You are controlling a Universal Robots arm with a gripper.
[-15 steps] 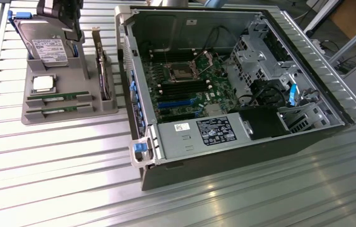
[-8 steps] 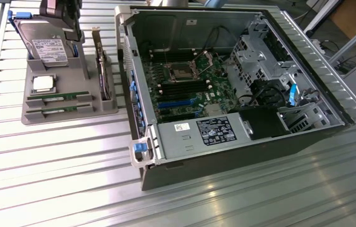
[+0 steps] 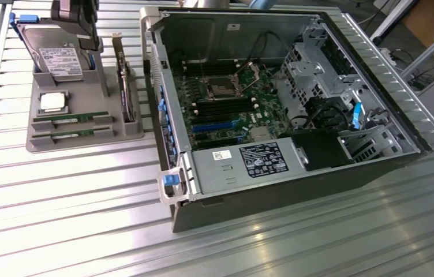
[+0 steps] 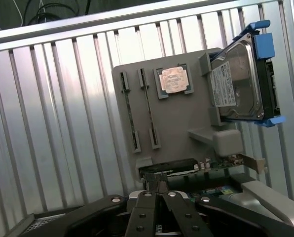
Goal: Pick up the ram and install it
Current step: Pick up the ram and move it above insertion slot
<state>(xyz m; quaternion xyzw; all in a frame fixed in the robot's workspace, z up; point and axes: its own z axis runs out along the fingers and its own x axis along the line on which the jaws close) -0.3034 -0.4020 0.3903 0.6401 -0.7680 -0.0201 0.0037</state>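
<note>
Two ram sticks, thin green boards, lie in slots of the grey holder tray (image 3: pixel 78 144): one ram stick (image 3: pixel 71 119) (image 4: pixel 148 106) and a second ram stick (image 3: pixel 67 135) (image 4: pixel 129 111) beside it. My gripper (image 3: pixel 88 41) (image 4: pixel 158 181) hangs above the tray's far end, near the hard drive (image 3: pixel 59 57) (image 4: pixel 238 81). It is well apart from both sticks. Its dark fingers (image 4: pixel 149 207) are pressed together, shut with nothing between them. The open computer case (image 3: pixel 279 109) lies at the exterior view's right, with dark memory slots (image 3: pixel 217 107) on its motherboard.
The tray also carries a square silver processor (image 3: pixel 53 101) (image 4: pixel 173 79) and an upright card with a metal bracket (image 3: pixel 127 92) (image 4: pixel 186 168). Inside the case are a power supply (image 3: pixel 251 161), drive cages (image 3: pixel 317 63) and cables. Ribbed metal table (image 3: pixel 71 208) lies all around.
</note>
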